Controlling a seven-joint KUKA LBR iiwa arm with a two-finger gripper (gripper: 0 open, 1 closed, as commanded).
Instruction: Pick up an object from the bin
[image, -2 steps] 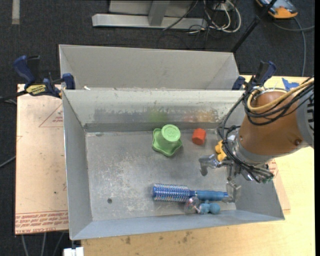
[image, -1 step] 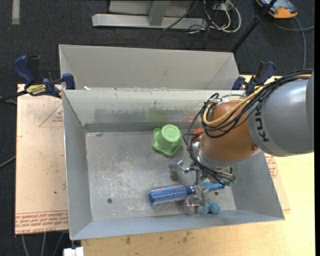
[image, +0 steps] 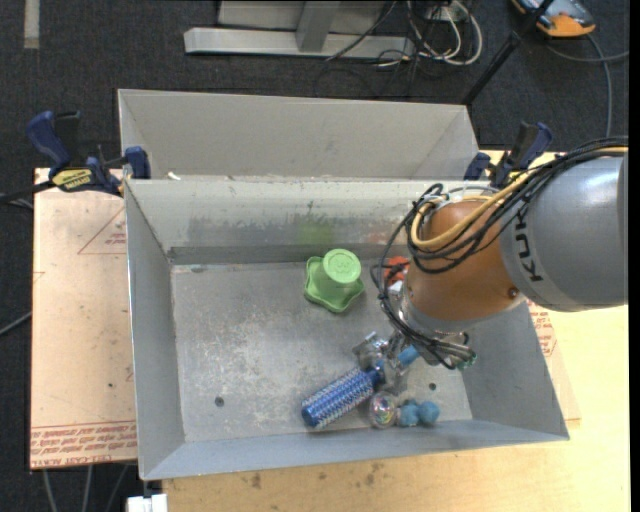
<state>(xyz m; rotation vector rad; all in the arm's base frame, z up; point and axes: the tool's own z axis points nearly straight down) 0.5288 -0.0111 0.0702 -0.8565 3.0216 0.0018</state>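
My gripper (image: 383, 358) reaches down from under the orange cover into the front right part of the bin. Its metal fingertips sit right at the upper end of a blue bristly brush-like roller (image: 340, 396) that lies slanted on the bin floor. Whether the fingers are round the roller's end I cannot tell. Just right of the roller's end lies a small shiny ball-shaped piece with light blue knobs (image: 400, 411). A green plastic cup-like toy (image: 334, 279) stands near the back wall, behind and slightly left of the gripper's fingertips.
The arm with its orange cover and cables hangs over the bin's right side and hides the floor beneath it. A small red thing (image: 397, 265) peeks out beside the cover near the back wall.
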